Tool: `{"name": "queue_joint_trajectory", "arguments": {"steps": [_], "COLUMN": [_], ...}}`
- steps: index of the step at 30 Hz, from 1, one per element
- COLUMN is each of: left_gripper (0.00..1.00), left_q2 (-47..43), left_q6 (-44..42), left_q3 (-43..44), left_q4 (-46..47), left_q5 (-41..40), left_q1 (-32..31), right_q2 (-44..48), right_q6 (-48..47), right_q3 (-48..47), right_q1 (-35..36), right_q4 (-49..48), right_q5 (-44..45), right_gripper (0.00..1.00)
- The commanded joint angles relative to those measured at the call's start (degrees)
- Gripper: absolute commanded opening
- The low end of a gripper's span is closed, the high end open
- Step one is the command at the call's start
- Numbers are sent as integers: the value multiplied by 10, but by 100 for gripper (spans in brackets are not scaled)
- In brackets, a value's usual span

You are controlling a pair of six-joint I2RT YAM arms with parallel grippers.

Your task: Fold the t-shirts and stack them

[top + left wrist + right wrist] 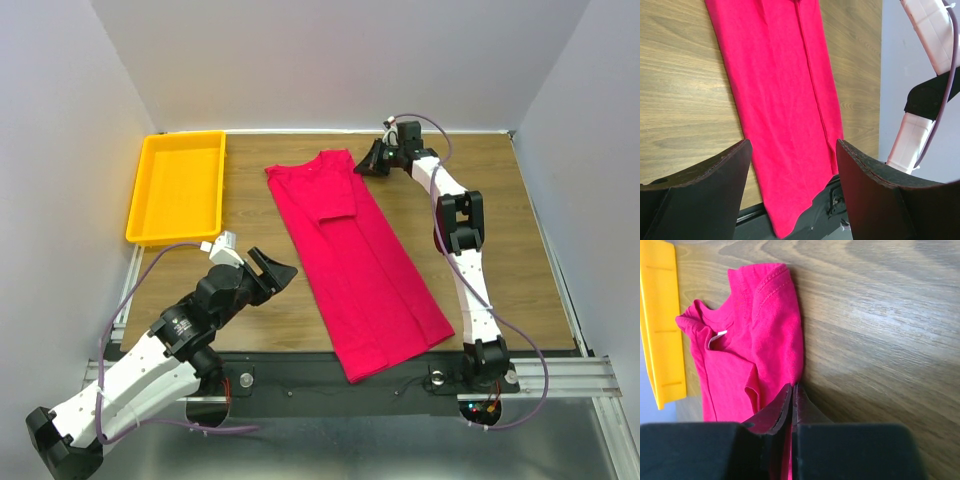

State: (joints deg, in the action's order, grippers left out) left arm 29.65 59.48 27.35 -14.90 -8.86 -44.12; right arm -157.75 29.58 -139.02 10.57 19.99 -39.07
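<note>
A crimson-red t-shirt (360, 260) lies on the wooden table, folded lengthwise into a long strip, collar at the far end and hem hanging over the near edge. My right gripper (360, 167) is at the shirt's far right shoulder. In the right wrist view its jaws (792, 387) are shut on the edge of the red fabric (770, 340), near the white neck label (717, 337). My left gripper (285, 268) stands open just left of the shirt's middle, touching nothing. In the left wrist view the shirt's lower part (780, 100) shows between the open fingers (792, 145).
A yellow plastic tray (140, 200) stands at the far left of the table, also seen in the right wrist view (660, 315). Bare wood lies to the right of the shirt. White walls enclose the table on three sides.
</note>
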Motion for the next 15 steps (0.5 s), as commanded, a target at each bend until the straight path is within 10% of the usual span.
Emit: {"name": "queue_joint_trajectory", "arguments": {"steps": [1,15], "left_gripper": [79,79], "left_q2": [-9,8], "left_q6": [5,-3], "left_q3": [-2,-14], "left_q4": [12,41], "left_q5": [-19,-21], "left_q1": [4,10], "right_q2": [-11,24], "right_q6": [12,65], "right_q3": [-9,28], "right_q1": [3,-80], "right_q4": [-25,-94], "right_q5": [4,36], "right_gripper": [1,1]}}
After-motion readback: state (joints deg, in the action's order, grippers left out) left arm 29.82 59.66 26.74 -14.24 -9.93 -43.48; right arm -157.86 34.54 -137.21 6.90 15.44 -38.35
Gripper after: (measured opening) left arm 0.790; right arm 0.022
